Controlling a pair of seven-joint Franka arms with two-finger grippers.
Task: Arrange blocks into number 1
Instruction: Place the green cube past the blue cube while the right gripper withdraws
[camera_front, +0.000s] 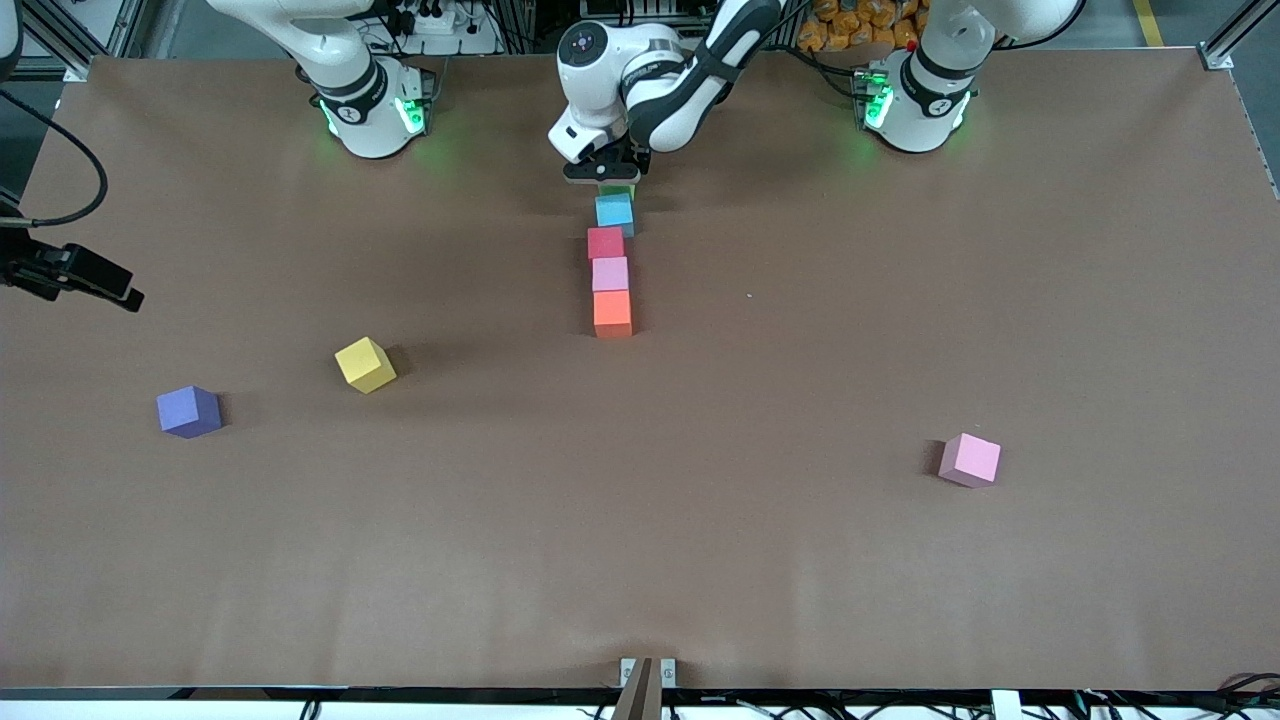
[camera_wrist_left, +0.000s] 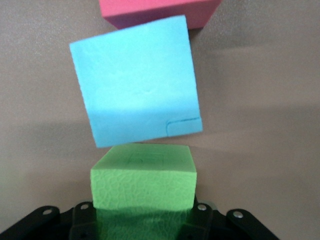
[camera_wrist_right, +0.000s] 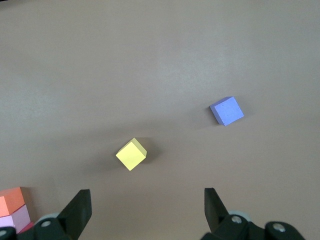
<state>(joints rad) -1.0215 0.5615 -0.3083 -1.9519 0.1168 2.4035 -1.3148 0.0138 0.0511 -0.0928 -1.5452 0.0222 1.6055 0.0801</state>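
A column of blocks runs down the table's middle: orange (camera_front: 612, 313) nearest the front camera, then light pink (camera_front: 610, 273), red (camera_front: 605, 242) and a sky blue one (camera_front: 614, 211) turned slightly askew. At the column's farthest end a green block (camera_front: 620, 189) shows just under my left gripper (camera_front: 603, 180). In the left wrist view the green block (camera_wrist_left: 143, 172) sits between the jaws of the left gripper (camera_wrist_left: 143, 202), close against the sky blue block (camera_wrist_left: 135, 90), with the red block (camera_wrist_left: 160, 12) after it. My right gripper (camera_wrist_right: 147, 205) hangs open high over the table, holding nothing.
A yellow cube (camera_front: 365, 364) and a purple cube (camera_front: 188, 411) lie toward the right arm's end. A second pink cube (camera_front: 969, 459) lies alone toward the left arm's end. My black right gripper (camera_front: 70, 272) juts over the table edge at the right arm's end.
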